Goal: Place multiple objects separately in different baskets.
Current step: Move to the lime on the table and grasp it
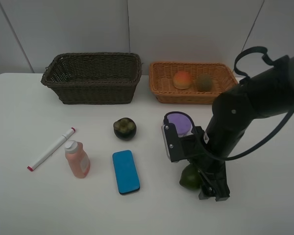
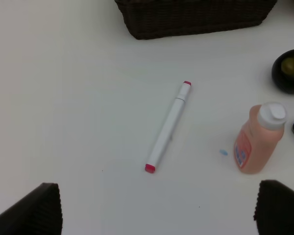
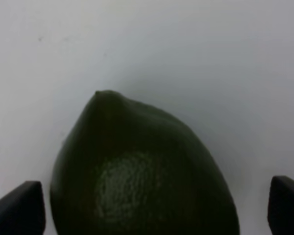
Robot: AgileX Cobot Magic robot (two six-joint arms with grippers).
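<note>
Green pointed fruit with dimpled skin [image 3: 142, 171]: lies on the white desk [image 1: 29, 107] at the near right. The right claw [image 3: 152, 210] straddles it with jaws wide, one tip on each side, and no contact is visible. Judged as lined up for a grasp, not yet closed.

Left claw [image 2: 157, 210]: spread wide and holding nothing. It hangs above the desk with the marker ahead of it.

Loose items, left to right:
- White marker with red tip and red end cap [image 1: 51, 148]: lies flat at a slant.
- Pink bottle with white cap [image 1: 77, 159]: lies just beside the marker, apart from it.
- Dark round mangosteen [image 1: 124, 128]: sits alone in front of the brown basket.
- Flat blue rectangular block [image 1: 125, 171]: lies near the mangosteen, on the camera's side of it.
- Tub with purple lid [image 1: 179, 122]: partly hidden behind the right arm's wrist.

Containers, at the back of the desk:
- Dark brown, deeper wicker basket [image 1: 93, 90]: on the left, with nothing visible inside.
- Light orange, shallower wicker basket [image 1: 186, 97]: on the right. It holds an orange-red fruit [image 1: 182, 80] and a brown kiwi [image 1: 204, 82], side by side.

Only fruit lies in the orange basket, so the green fruit probably belongs there. By the same reasoning the marker, bottle, block and tub would go in the brown one.
</note>
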